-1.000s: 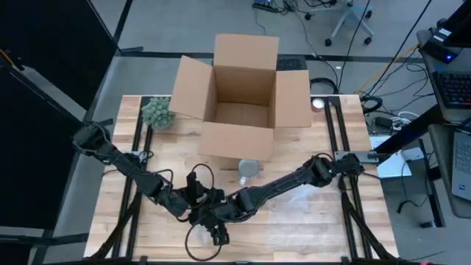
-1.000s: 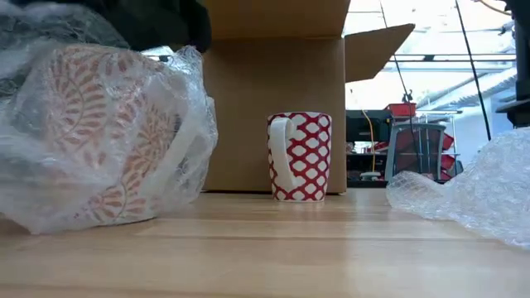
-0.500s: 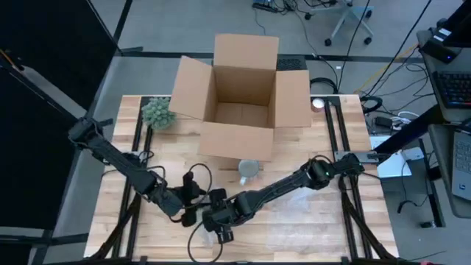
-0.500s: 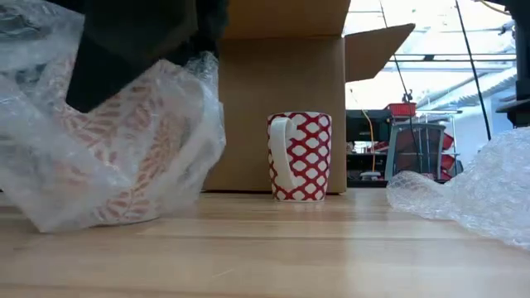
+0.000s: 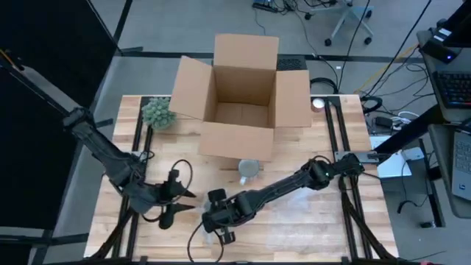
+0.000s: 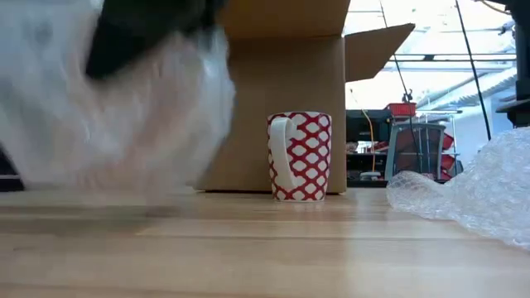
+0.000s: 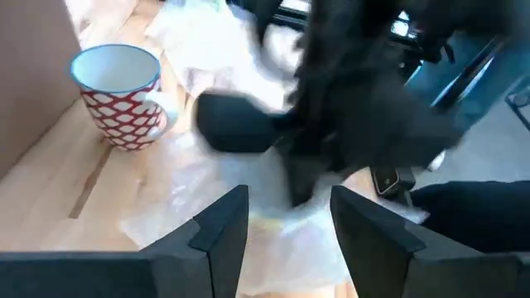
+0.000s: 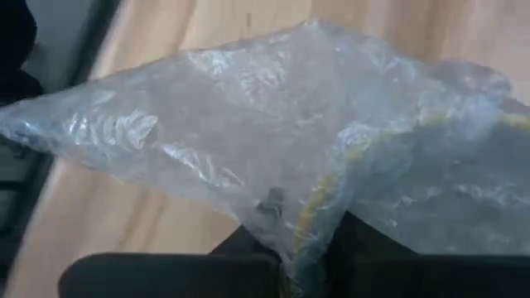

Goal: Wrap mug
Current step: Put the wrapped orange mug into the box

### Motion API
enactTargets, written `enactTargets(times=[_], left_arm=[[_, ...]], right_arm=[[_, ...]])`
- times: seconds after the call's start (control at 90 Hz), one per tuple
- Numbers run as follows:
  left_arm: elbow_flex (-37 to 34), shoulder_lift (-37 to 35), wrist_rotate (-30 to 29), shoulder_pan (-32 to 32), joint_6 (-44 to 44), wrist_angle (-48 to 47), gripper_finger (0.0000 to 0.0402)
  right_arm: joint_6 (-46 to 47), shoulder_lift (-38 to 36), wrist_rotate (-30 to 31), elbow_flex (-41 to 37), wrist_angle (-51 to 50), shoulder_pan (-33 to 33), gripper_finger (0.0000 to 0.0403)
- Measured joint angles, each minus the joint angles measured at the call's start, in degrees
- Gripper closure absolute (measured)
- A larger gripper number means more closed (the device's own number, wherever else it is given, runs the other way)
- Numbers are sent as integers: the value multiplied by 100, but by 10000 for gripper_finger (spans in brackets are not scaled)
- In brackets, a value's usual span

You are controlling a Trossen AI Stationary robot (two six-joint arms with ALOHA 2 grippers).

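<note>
Left gripper [image 5: 176, 204] left of cardboard box [image 5: 239, 96], near table front, fingers apart, empty. Right gripper [image 5: 221, 228] beside it, clamped on bubble wrap [image 8: 273, 157], probably around mug; blurred. Red-white mug [image 6: 299, 156] just before box.

An open brown cardboard box [image 5: 241, 103] sits at twelve o'clock on the light wooden slatted table [image 5: 324, 235], its four flaps spread outward. At about ten o'clock from the box, near the table's far corner, stands a small grey-green fuzzy plant [image 5: 157, 112]. At two o'clock, just past the box's flap, lies a small round white light [image 5: 318, 103]. In the low view, the box [image 6: 281, 99] fills the middle, with a grey-black office chair [image 6: 418, 141] in the room behind.
</note>
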Motion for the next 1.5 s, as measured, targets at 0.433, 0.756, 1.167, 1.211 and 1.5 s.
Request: enactTargets(times=[0.433,0.756,1.167,1.211,1.5], left_arm=[[2,-173,-481,-164,137,-74,240],[2,-51,-527,-157,-5,0,240],[0,-3,-611,-153,-16,16,240],[0,-3,-612,-153,-16,17,240],[-2,-3,-641,-153,-22,21,240]], right_arm=[[-662,-2253,926,-14,501,-201,393],[-1042,-3111,1551,-7,527,-1470,394],[-823,-2788,1229,-8,-603,-3666,394],[-720,-2701,1016,6,-767,-3884,394],[-371,-1644,401,1,-1281,-4477,394]])
